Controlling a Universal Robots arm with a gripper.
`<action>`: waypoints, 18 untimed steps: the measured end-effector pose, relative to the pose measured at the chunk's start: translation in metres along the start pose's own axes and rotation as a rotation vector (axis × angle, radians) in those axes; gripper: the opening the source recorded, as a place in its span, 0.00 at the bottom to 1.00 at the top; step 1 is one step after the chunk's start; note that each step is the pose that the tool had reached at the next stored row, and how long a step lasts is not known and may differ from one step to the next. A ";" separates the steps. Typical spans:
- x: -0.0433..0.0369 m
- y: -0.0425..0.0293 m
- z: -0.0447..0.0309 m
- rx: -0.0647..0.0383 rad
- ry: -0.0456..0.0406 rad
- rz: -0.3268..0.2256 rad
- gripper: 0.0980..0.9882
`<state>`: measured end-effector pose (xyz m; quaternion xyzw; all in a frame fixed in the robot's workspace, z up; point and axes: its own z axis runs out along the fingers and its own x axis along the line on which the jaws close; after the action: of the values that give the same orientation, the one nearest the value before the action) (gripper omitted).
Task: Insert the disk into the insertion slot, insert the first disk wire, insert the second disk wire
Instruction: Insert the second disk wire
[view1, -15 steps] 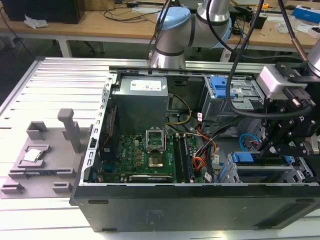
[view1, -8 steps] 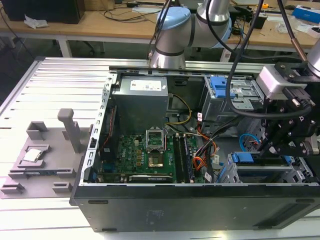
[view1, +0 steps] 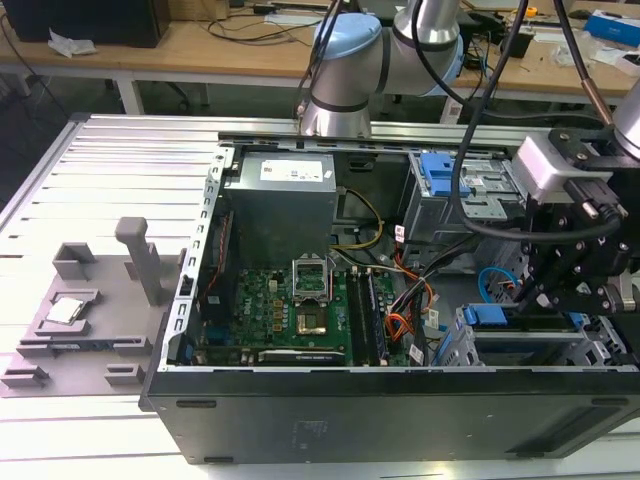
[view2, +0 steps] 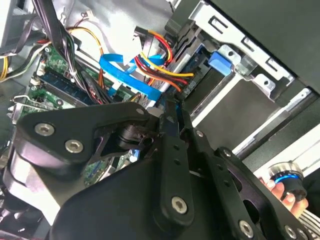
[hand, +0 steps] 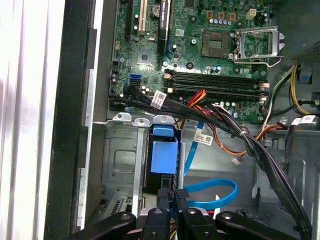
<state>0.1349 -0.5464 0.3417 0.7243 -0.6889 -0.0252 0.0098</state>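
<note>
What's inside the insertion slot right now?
The disk's blue carrier sits in the insertion slot, with the end effector at its rear edge. The drive body and its connectors are hidden.

No print can be read; the power supply's white label (view1: 296, 171) and cable tags (hand: 159, 99) are illegible.

Your silver tubular arm (view1: 437, 22) carries pale blue joint caps (view1: 350, 50), with black cables (view1: 470, 110) draped along it. A grey camera block (view1: 548, 165) sits above your matte black, screw-studded linkage hand (view2: 172, 117).
</note>
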 end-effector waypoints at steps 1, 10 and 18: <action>0.0000 0.0000 -0.0003 0.000 -0.0012 0.000 0.07; 0.0052 0.0001 0.0033 0.000 -0.0061 0.000 0.07; 0.0054 0.0000 0.0066 -0.001 -0.0077 0.000 0.09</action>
<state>0.1349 -0.5517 0.3350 0.7244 -0.6888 -0.0285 0.0076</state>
